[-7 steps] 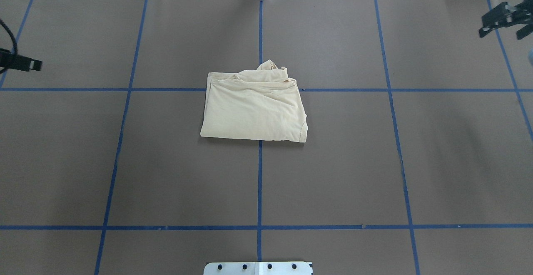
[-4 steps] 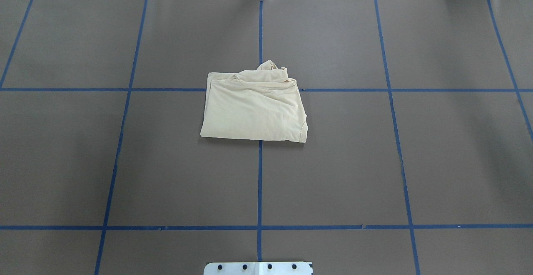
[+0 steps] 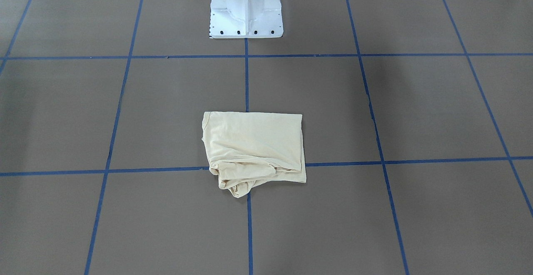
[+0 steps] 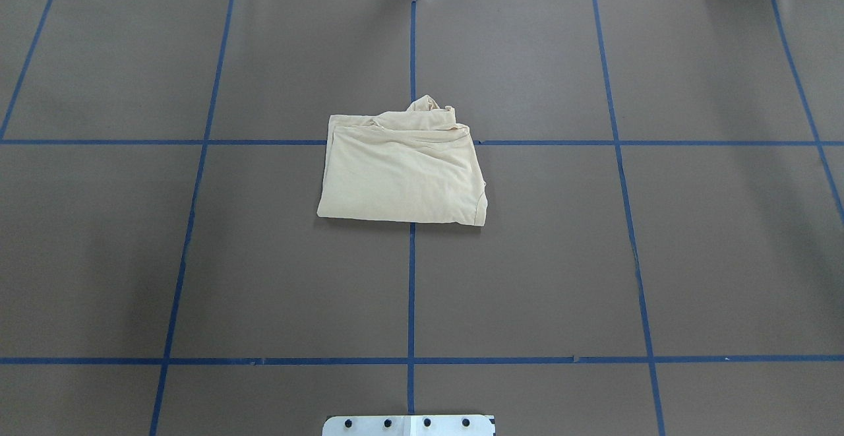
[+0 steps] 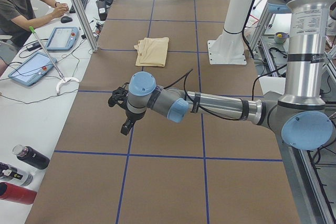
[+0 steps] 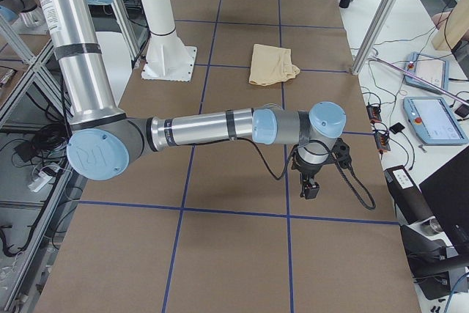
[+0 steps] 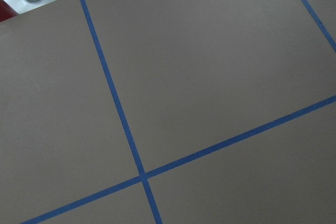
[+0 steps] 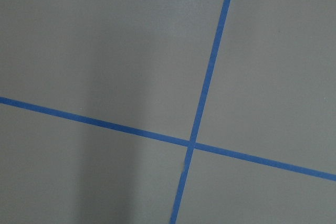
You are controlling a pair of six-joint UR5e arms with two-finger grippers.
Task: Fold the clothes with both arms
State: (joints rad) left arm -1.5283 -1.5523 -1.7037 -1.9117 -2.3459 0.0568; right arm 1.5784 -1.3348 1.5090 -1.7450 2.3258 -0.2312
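The pale cream-yellow shirt (image 4: 402, 172) lies folded into a small rectangle at the table's middle, with a bunched bit at its far edge; the print is hidden. It also shows in the front view (image 3: 255, 145) and both side views (image 5: 152, 51) (image 6: 271, 64). No gripper touches it. My left gripper (image 5: 125, 116) hangs over the brown table far to the shirt's left, seen only in the left side view; I cannot tell its state. My right gripper (image 6: 312, 181) hangs far to the shirt's right, seen only in the right side view; I cannot tell its state.
Blue tape lines (image 4: 411, 291) grid the brown table. The white pedestal base (image 3: 246, 13) stands at the robot's side. An operator (image 5: 21, 3), tablets (image 5: 31, 66) and bottles (image 5: 29, 158) sit past the table's far edge, as does a metal post (image 6: 381, 20).
A second ago both grippers showed at the overhead view's left and right edges; they have since moved out of that view. The shirt has not moved.
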